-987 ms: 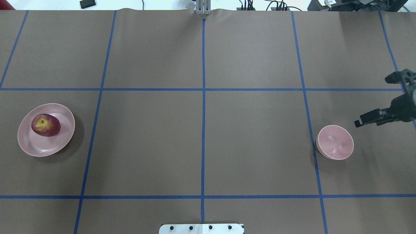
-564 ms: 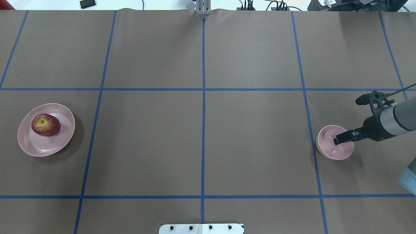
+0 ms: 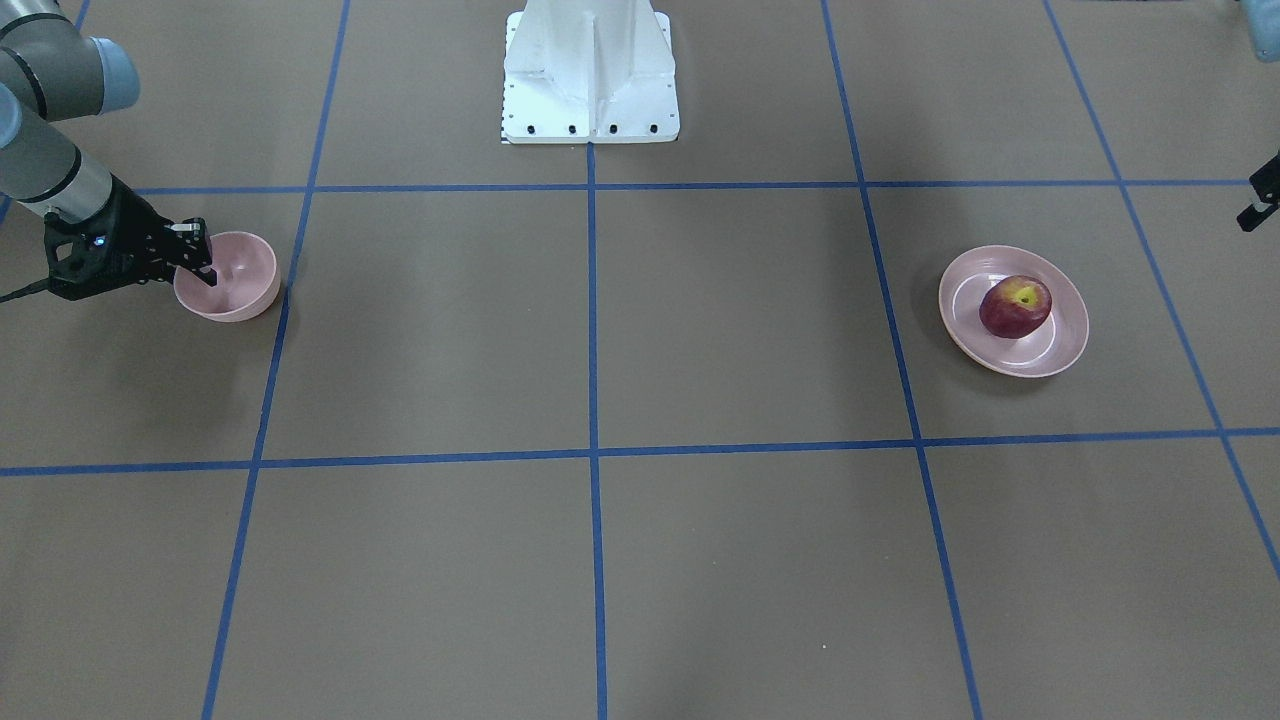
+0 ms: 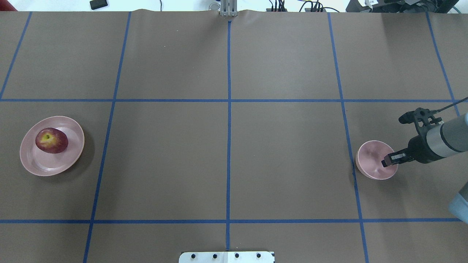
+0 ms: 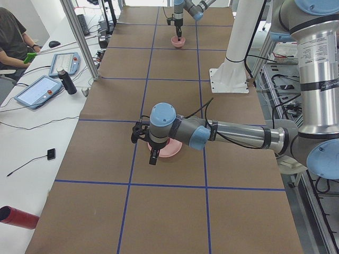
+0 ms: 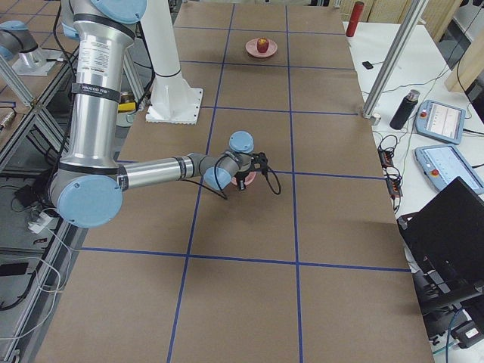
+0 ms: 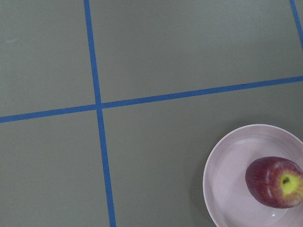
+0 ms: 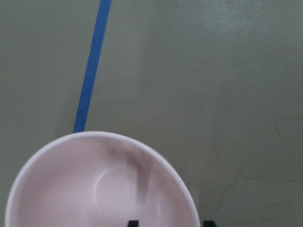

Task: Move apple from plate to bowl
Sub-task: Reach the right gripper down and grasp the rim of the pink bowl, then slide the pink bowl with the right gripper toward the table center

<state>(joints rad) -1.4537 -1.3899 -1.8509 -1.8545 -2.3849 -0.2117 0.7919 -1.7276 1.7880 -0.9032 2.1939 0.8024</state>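
Observation:
The dark red apple (image 4: 51, 140) lies on the wide pink plate (image 4: 44, 166) at the table's left; both also show in the left wrist view, the apple (image 7: 276, 182) and the plate (image 7: 227, 170). The small deep pink bowl (image 4: 371, 160) stands at the right and holds nothing. My right gripper (image 4: 388, 160) is at the bowl's right rim. In the right wrist view the right gripper (image 8: 170, 222) is closing, with one fingertip inside the bowl (image 8: 85, 189) and one outside. Only a dark bit of my left gripper (image 3: 1258, 205) shows, off to the plate's side; I cannot tell whether it is open.
Blue tape lines divide the brown table into squares. The white robot base (image 3: 590, 70) stands at the near middle edge. A side table with tablets (image 5: 39, 90) and a seated person runs along the far long edge.
My right gripper came in from the table's right edge and down to the bowl's right rim. The apple, plate and bowl have not moved.

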